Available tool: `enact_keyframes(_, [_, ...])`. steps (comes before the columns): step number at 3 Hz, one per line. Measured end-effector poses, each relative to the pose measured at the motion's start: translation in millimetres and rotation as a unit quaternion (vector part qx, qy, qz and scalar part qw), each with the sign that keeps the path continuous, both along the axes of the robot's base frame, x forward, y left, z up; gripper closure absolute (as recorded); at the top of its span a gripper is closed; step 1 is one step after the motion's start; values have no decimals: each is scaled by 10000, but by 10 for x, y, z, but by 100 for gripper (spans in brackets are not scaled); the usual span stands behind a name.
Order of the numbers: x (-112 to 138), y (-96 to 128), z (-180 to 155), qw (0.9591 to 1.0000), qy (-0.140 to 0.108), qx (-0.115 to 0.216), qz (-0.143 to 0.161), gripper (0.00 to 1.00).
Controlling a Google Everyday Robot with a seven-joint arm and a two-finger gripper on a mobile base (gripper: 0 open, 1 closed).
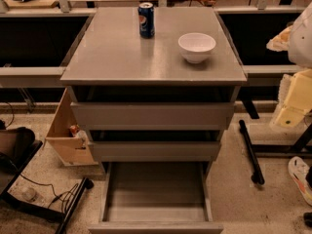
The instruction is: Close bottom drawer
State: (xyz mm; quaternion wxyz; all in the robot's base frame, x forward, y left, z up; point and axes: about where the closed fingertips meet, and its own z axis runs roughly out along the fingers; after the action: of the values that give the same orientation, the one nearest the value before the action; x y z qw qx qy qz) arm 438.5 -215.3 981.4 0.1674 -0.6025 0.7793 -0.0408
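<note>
The right edge cuts off the gripper [292, 108].

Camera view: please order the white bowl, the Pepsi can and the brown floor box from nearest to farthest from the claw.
The claw is at the right edge, beside the cabinet.
1. white bowl: cabinet top, right side.
2. Pepsi can: cabinet top, back left.
3. brown box: on the floor, left of the cabinet.

Speckled floor [234, 189], wooden box [61, 128] at left
</note>
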Motion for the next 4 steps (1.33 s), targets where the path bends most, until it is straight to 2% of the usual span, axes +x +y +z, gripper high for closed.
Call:
enact_keyframes(1, [0, 0, 0, 10000, 0, 0, 0, 0])
enact_keyframes(2, [65, -23, 16, 9997, -165, -136, -76, 0])
enact_keyframes(3, [49, 6, -190, 9987, -363, -240, -281, 0])
enact_keyframes(4, [31, -27, -909, 9984, -206, -257, -450, 0])
